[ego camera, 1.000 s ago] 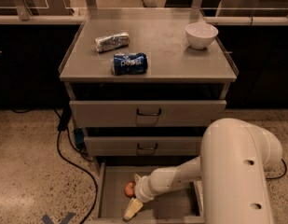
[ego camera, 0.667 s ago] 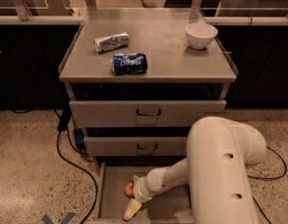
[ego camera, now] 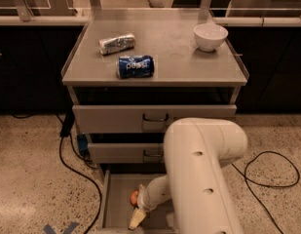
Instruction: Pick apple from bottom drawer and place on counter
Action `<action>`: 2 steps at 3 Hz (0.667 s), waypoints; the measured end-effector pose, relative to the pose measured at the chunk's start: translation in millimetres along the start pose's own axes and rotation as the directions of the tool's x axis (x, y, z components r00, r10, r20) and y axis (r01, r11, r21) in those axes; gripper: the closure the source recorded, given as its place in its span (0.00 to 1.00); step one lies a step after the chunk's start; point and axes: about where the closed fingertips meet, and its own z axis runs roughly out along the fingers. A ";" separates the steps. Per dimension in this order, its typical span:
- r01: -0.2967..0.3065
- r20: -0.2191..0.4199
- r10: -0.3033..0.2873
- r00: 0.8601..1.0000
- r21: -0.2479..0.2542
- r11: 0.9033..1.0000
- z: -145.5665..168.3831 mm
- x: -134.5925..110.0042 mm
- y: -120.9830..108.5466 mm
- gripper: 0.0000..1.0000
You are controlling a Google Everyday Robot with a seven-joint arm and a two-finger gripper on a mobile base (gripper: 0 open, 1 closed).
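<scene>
The bottom drawer (ego camera: 117, 206) is pulled open below the two handled drawers. The orange-red apple (ego camera: 134, 197) lies on its grey floor, half hidden behind my arm. My gripper (ego camera: 137, 219) reaches down into the drawer, just right of and in front of the apple; one pale fingertip (ego camera: 136, 221) shows near the drawer's front. The big white arm (ego camera: 201, 174) covers the drawer's right half. The counter (ego camera: 174, 60) is the grey-beige cabinet top above.
On the counter lie a blue Pepsi can (ego camera: 135, 66), a crumpled silver packet (ego camera: 117, 43) and a white bowl (ego camera: 210, 36). Black cables (ego camera: 72, 165) trail on the speckled floor left and right (ego camera: 267, 177) of the cabinet. A pale ledge with glass panels runs behind.
The arm's upper link has swung left and toward the camera, now covering more of the drawer. The gripper and the apple stay about where they were.
</scene>
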 end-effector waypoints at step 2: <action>0.023 0.001 -0.023 1.000 0.057 0.998 28.7 1.1 -12.3 0.00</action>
